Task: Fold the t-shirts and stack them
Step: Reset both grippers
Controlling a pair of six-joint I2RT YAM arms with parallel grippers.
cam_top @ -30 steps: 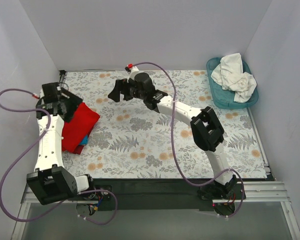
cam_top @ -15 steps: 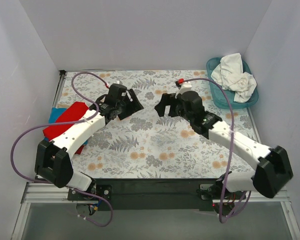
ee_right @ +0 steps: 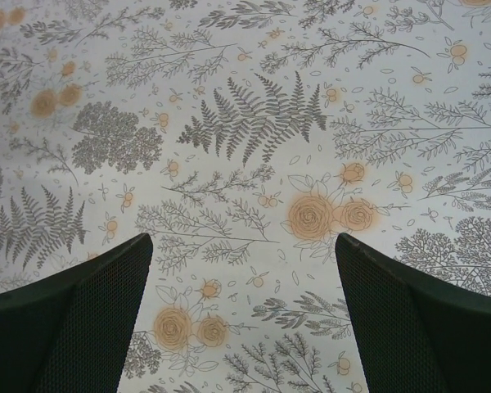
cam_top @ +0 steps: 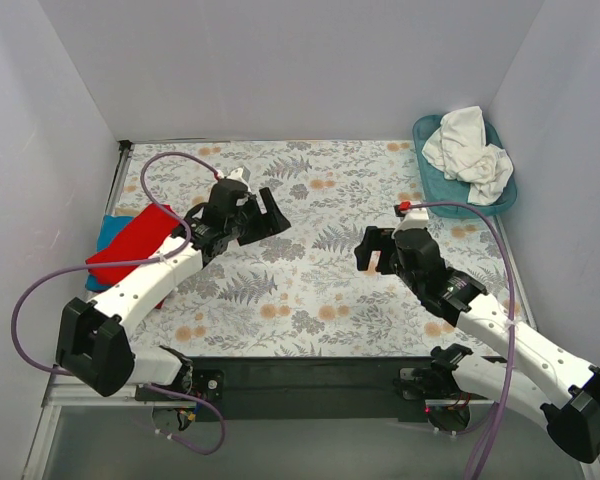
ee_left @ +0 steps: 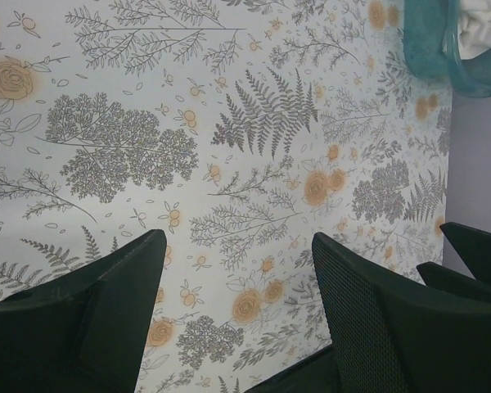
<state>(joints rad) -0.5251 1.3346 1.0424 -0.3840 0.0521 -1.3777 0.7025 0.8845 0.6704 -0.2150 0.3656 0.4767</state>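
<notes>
A folded bright red t-shirt [cam_top: 130,242] lies on a turquoise blue one [cam_top: 107,228] at the table's left edge. White t-shirts [cam_top: 470,150] are heaped in the teal basket [cam_top: 442,192] at the back right; the basket and white cloth also show in the left wrist view [ee_left: 430,45]. My left gripper [cam_top: 270,215] is open and empty over the cloth, right of the red shirt; in its wrist view [ee_left: 239,246] only the patterned cloth lies between the fingers. My right gripper [cam_top: 368,252] is open and empty mid-table, and its wrist view [ee_right: 241,246] shows only cloth.
The floral table cloth [cam_top: 300,290] covers the table. White walls close in on the left, back and right. Purple cables [cam_top: 160,165] loop from both arms. The table's black front rail [cam_top: 310,370] runs along the near edge.
The right arm has drawn back toward the near right, its gripper moving from centre back to mid-table. The left gripper has shifted slightly right. Earlier still, the left gripper sat at the red shirt.
</notes>
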